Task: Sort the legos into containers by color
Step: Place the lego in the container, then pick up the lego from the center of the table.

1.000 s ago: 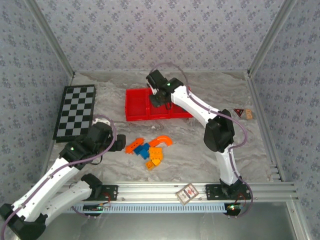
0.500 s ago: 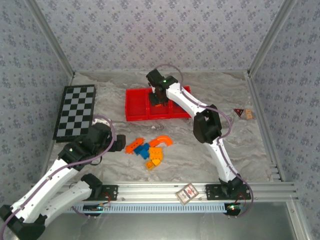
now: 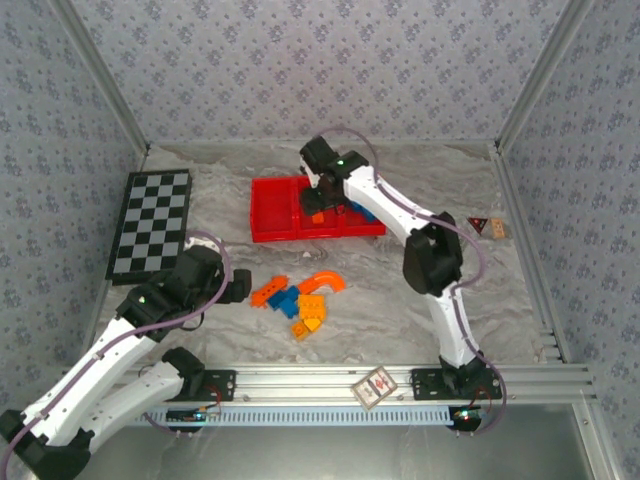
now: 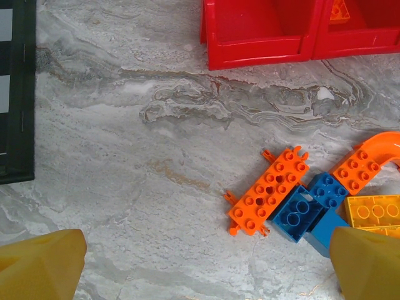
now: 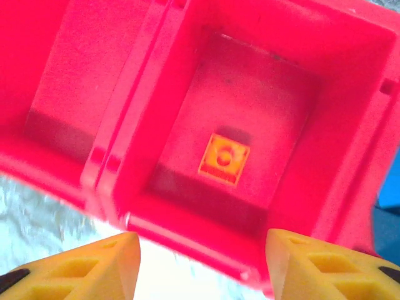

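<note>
No word, number or brand can be read anywhere: the small white card [image 3: 373, 387] on the near aluminium rail [image 3: 300, 380] bears a red mark too small to make out, and the dark triangular piece [image 3: 478, 226] at the right of the grey marbled tabletop [image 3: 370, 310] shows only blurred red specks.

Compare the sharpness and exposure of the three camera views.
Left wrist view: sharp, the flat orange studded plastic brick crisp. Right wrist view: hazy, the bright red plastic tray oversaturated, the small orange square brick soft. Top view: evenly lit, no glare.
</note>
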